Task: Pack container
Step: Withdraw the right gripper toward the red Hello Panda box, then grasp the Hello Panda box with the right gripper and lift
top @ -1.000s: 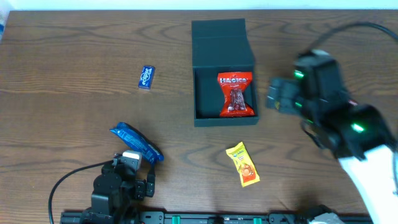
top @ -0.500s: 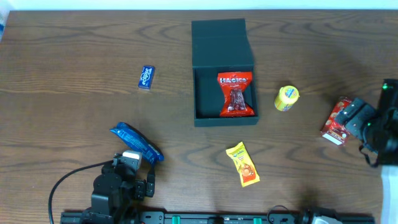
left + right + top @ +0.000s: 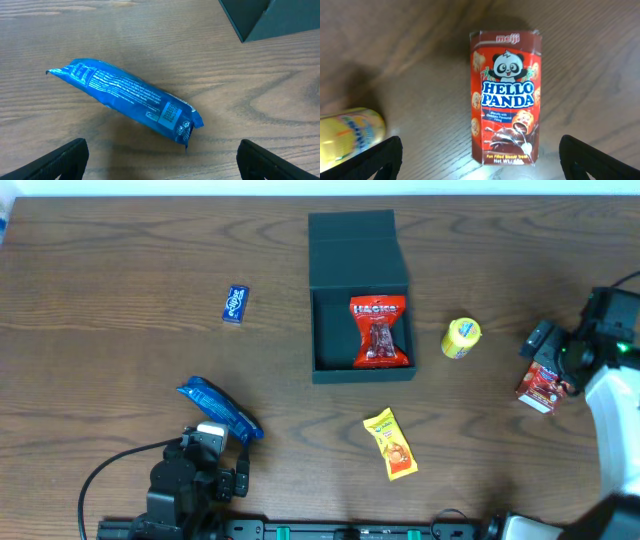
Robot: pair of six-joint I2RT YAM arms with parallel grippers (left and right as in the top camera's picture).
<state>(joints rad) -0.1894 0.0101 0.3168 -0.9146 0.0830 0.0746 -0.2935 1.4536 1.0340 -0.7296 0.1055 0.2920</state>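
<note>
The container (image 3: 330, 330) sits at the middle of the bench (image 3: 120, 380), toward the far edge, its flap lid thrown open to the far side. A red packet (image 3: 380, 332) lies inside against the right wall; the left part of the floor is bare.

Just right of the container lies a yellow can (image 3: 461, 337) on its side, and further right, well apart, a red Hello Panda box (image 3: 541, 385). The can is between that box and the container. The right hand (image 3: 555, 355) hovers over the box, fingers spread wide and holding nothing. In the right wrist view the box (image 3: 506, 97) lies flat, face up, between the two fingertips, with the can (image 3: 350, 135) at the left edge.

On the near side of the container a yellow packet (image 3: 390, 443) lies at a slant. Near left, a long blue packet (image 3: 218, 409) lies just beyond the left hand (image 3: 215, 455), which is also wide open and empty. The left wrist view shows that packet (image 3: 125, 97) slanted across the wood, with a corner of the container (image 3: 270, 17) beyond it at the upper right.

A small blue packet (image 3: 235, 304) lies alone, far left of the container.
</note>
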